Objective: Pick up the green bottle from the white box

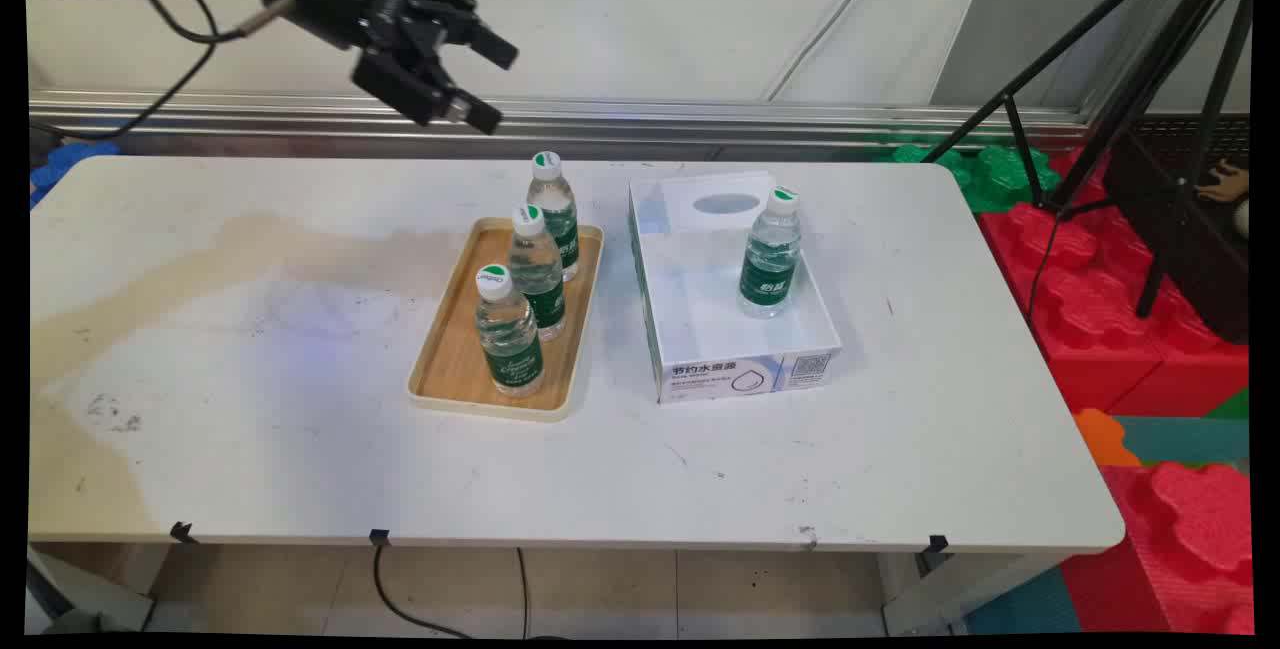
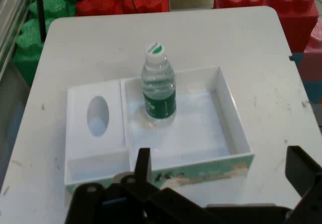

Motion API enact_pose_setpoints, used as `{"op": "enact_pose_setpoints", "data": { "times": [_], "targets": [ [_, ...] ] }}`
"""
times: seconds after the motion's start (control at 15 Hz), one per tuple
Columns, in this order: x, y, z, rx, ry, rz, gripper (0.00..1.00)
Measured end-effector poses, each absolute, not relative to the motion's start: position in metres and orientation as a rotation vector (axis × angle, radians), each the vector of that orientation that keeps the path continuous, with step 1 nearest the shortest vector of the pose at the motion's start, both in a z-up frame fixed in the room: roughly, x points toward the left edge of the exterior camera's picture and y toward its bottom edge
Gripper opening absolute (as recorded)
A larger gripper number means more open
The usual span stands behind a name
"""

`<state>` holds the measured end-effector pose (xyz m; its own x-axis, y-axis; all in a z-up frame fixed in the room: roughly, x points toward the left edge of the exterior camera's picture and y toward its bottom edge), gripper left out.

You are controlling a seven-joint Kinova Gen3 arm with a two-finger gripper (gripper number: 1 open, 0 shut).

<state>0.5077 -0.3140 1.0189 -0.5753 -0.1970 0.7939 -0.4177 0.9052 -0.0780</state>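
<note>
My gripper (image 1: pixel 492 81) hangs open and empty, high over the table's far edge, up and to the left of the wooden tray (image 1: pixel 450 359). Three water bottles stand upright on that tray: a near one (image 1: pixel 509 333), a middle one (image 1: pixel 538 274) and a far one (image 1: pixel 555 212). To the right of the tray sits an open white box (image 1: pixel 700 329), and a fourth bottle (image 1: pixel 771 254) stands upright inside it. In the hand view the gripper (image 2: pixel 220 156) looks down at the box (image 2: pixel 201 138) and its bottle (image 2: pixel 158 94); its fingers (image 2: pixel 143 163) are wide apart, well short of both.
The box's covered part has an oval opening (image 1: pixel 726 203). Red and green foam blocks (image 1: pixel 1120 329) and a black tripod (image 1: pixel 1150 79) stand past the table's right edge. A metal rail (image 1: pixel 700 119) runs along the wall behind the table.
</note>
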Motion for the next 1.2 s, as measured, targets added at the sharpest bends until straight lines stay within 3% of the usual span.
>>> {"op": "enact_pose_setpoints", "data": {
  "times": [0.47, 1.2],
  "targets": [
    [0.446, -0.345, 0.996, 0.433, -2.189, 0.348, 1.00],
    [0.352, -0.414, 0.916, 0.484, -2.263, 0.351, 1.00]
  ]
}}
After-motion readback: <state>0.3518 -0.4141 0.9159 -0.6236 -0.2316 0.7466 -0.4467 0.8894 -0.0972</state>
